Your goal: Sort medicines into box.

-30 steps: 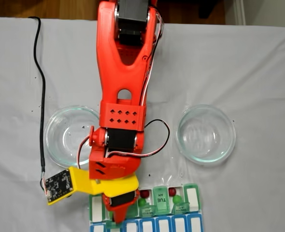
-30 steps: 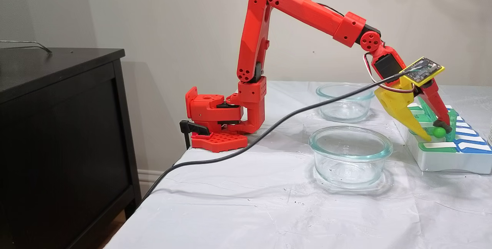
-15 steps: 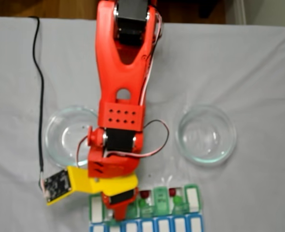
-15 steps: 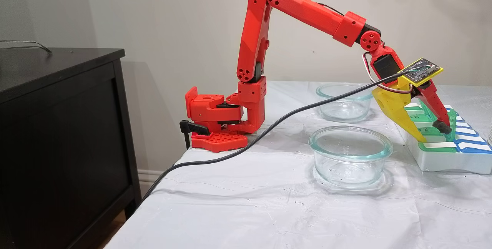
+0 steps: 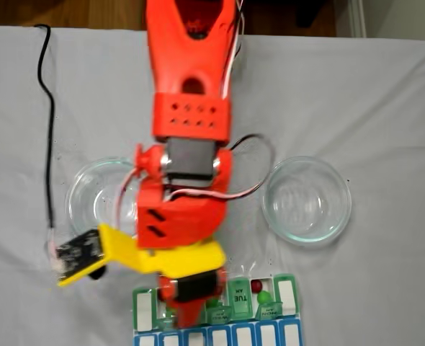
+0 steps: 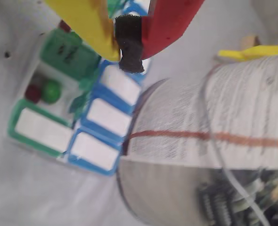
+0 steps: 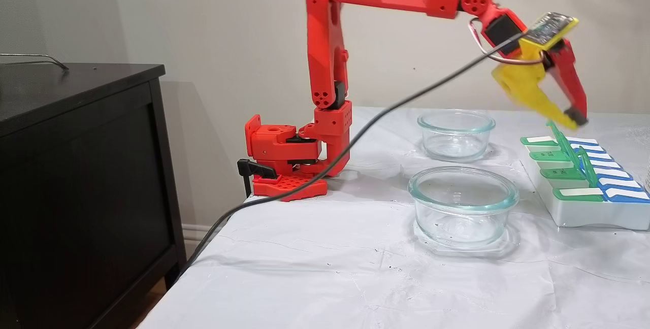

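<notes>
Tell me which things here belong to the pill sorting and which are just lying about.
Part of the job:
- pill organizer
- red ball and green ball, together in one open compartment
- gripper, raised above the organizer

Just lying about:
- two empty glass bowls
- black cable
- black cabinet

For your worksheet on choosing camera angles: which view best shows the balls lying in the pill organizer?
The wrist view: a green ball and a red ball lie together in one open compartment of the pill organizer. A fixed view shows them smaller; the side one hides them.
</notes>
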You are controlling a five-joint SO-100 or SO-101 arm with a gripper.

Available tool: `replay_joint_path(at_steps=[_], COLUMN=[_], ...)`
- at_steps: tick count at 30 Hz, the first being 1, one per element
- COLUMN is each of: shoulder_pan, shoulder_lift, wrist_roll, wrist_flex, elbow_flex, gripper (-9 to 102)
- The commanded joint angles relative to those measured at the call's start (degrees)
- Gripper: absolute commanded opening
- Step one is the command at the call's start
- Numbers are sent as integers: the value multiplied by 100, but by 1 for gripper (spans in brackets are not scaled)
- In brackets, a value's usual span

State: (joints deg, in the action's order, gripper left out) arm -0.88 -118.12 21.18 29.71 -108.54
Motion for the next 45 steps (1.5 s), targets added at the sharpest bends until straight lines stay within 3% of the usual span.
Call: replay_joint_path(at_steps=[1,9,14,19,29,40,45], shoulder_pan=[413,1283,1591,1679,1600,1441,1459], shoulder_lift=[-439,-422,-519,-308,-53,668,800], wrist_roll=[-466,-510,-536,-536,-598,-870,-800], wrist_flex=[-545,-2057,-1784,-2241,-2013,-2610,-2127], elbow_flex=[220,-712,-844,-1072,-949,-580,-439], gripper=[0,0,0,0,0,0,0])
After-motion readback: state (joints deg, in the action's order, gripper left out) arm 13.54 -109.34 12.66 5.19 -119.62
